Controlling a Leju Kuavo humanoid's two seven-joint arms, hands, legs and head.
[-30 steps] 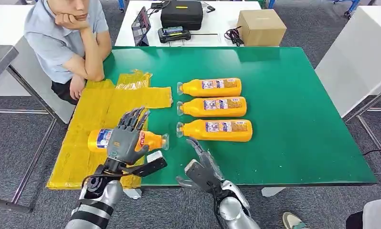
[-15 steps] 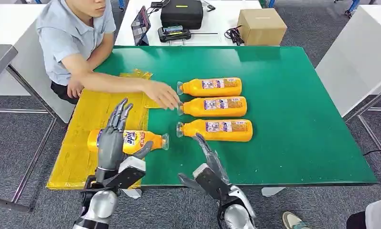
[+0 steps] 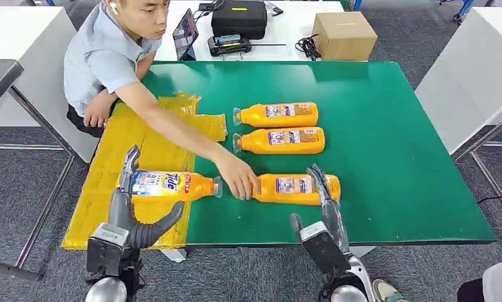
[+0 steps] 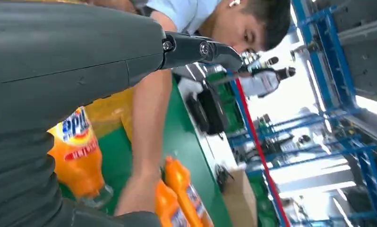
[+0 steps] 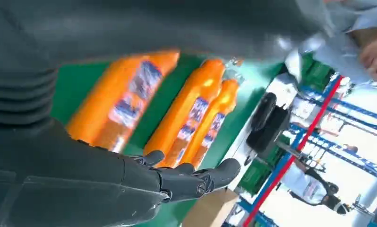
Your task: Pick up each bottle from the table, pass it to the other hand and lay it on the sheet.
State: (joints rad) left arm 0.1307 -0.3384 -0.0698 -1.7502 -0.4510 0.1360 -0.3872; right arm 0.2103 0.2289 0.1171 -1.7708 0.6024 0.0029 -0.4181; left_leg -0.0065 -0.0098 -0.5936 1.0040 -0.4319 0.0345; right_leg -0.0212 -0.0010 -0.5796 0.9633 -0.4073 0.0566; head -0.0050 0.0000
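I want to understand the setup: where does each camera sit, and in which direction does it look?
Head view: high on the robot, looking forward and down at the green table; both arms enter from below, left hand and right hand open.
Left wrist view: behind the left hand, looking across the table toward the person.
Right wrist view: behind the right hand, facing three orange bottles.
Shared: the head and left wrist views both show the person's hand reaching to a bottle.
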